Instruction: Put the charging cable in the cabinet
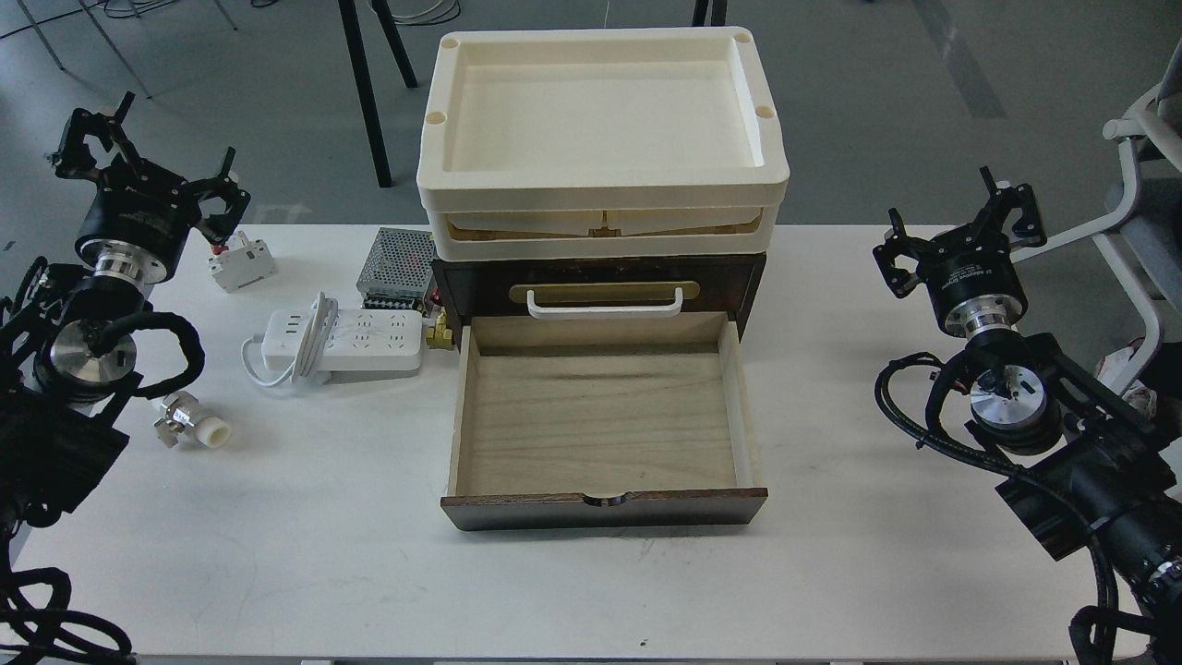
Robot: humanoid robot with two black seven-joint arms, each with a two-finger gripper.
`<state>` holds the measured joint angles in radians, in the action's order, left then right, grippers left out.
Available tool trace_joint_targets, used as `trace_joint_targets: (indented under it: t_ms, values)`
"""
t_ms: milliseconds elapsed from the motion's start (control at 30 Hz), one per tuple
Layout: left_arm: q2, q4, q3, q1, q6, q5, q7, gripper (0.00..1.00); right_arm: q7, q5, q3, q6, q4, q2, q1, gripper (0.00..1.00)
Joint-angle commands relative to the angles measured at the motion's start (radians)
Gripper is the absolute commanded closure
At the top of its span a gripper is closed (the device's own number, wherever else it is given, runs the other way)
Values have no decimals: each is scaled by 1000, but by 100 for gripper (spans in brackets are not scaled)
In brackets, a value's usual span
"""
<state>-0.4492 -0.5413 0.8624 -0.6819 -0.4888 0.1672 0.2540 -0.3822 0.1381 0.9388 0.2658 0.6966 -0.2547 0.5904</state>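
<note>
The charging cable, a flat white power strip with its cord looped over the left end, lies on the white table just left of the cabinet. The cabinet's pale wood drawer is pulled out toward me and holds nothing; its dark front edge faces me. A white bar handle on a brass plate sits on the panel above the drawer. My left gripper hovers open at the far left, behind the cable. At the far right my right gripper is open too, holding nothing.
A cream plastic tray rests on top of the cabinet. A perforated metal power-supply box and a small white breaker sit behind the cable. A small white and metal fitting lies front left. Brass fittings touch the cabinet's left side.
</note>
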Motion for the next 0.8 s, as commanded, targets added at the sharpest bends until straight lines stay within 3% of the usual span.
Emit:
trace_joint_targets:
  t_ms: [0,267,400,533,767]
  values:
    - [1,1,0,5,0,-2,2,0,-1,0,1,-2,0,0,0,0]
    - [-6,-14,1,-2,0,-2,2,0,-9,0,0,-2,0,0,0,0]
    - [-78,-46,-14,-7,0,-8,1,0,-11,-2,0,-2,0,2,0,0]
    - [-178,-135,-39,-4,0,-70,-7,0,-12,0,0,-2,1,0,0,0]
    - [-370,-388,-54,-21,0,-541,-5,0,-12,-2,-14,0,41,-5,-15,0]
